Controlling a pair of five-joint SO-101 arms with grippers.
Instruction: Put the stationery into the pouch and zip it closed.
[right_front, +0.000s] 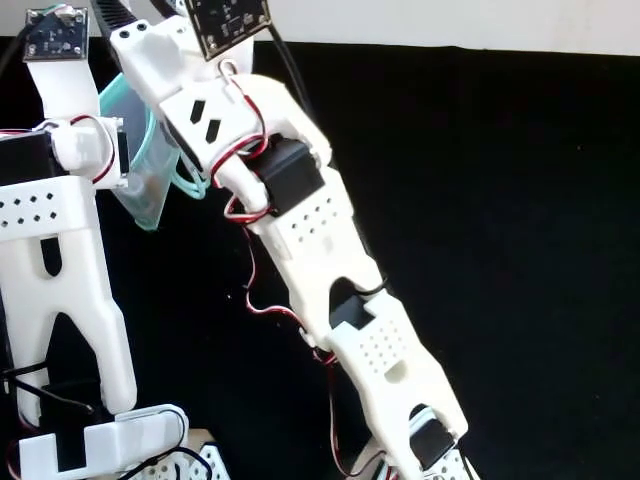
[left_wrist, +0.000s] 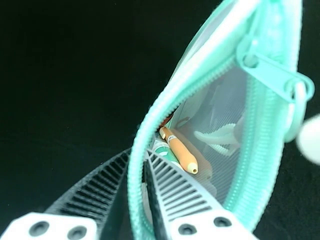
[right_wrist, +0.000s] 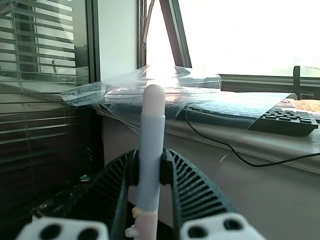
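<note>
A teal mesh pouch (right_front: 146, 190) hangs off the table between the two arms at the back left. My left gripper (left_wrist: 145, 161) is shut on the pouch's (left_wrist: 150, 125) zip rim, holding its mouth open. An orange pen (left_wrist: 181, 154) and other pale items lie inside. The zip slider (left_wrist: 264, 66) sits at the far end of the opening. My right gripper (right_wrist: 149, 167) is shut on a pale blue pen (right_wrist: 151, 125) that sticks out past its fingertips. A pale rounded thing (left_wrist: 311, 137) shows beside the zip pull; I cannot tell what it is.
The black tabletop (right_front: 480, 250) stretches away to the right of the long white arm (right_front: 320, 230). The other white arm (right_front: 60, 230) stands at the left edge. Beyond the right gripper are a window, a plastic sheet and a keyboard (right_wrist: 285, 117) on a ledge.
</note>
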